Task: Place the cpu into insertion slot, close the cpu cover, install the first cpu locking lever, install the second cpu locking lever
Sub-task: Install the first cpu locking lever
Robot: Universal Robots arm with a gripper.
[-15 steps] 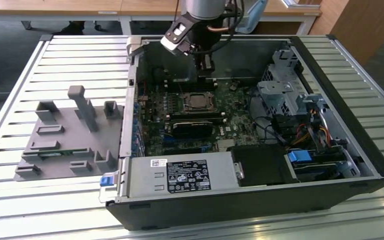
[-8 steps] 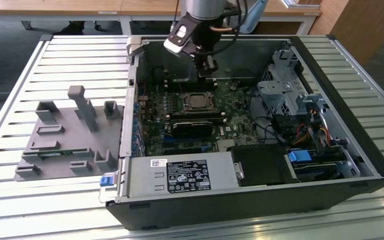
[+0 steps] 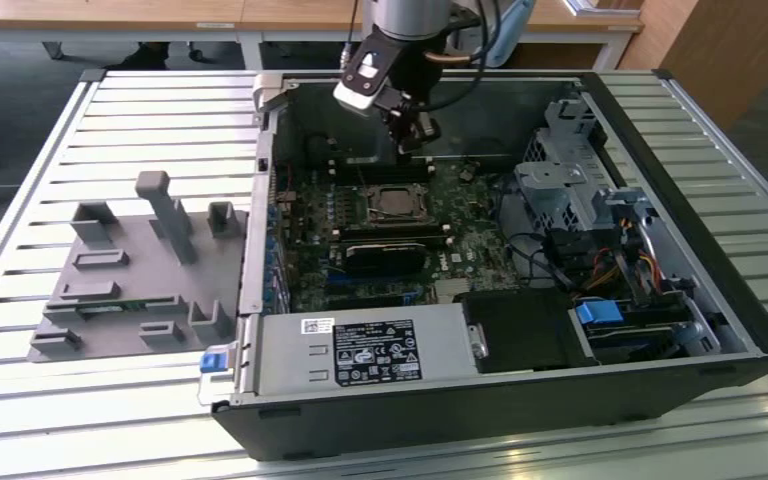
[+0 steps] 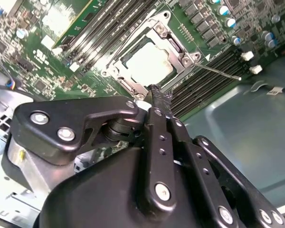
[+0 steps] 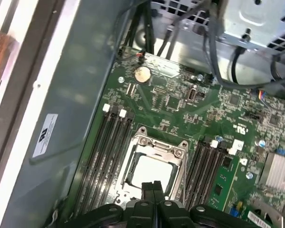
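Gripper (image 4: pixel 156 91): fingers pinched together, nothing held
Cpu (image 4: pixel 147 64): under cover (image 4: pixel 175 47), just ahead of fingertips
Lever (image 4: pixel 218 71): free end angled away from socket, off to one side

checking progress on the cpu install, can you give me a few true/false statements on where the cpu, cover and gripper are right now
1. The cpu lies on the motherboard, showing through the window of the cpu cover. True.
2. The cpu cover stands upright, open. False: it lies flat around the cpu.
3. The gripper holds the cpu. False: it is shut on nothing and hangs above the board near the cover.
4. A grey fixture sits on the table, at the exterior view's left of the computer case. True.
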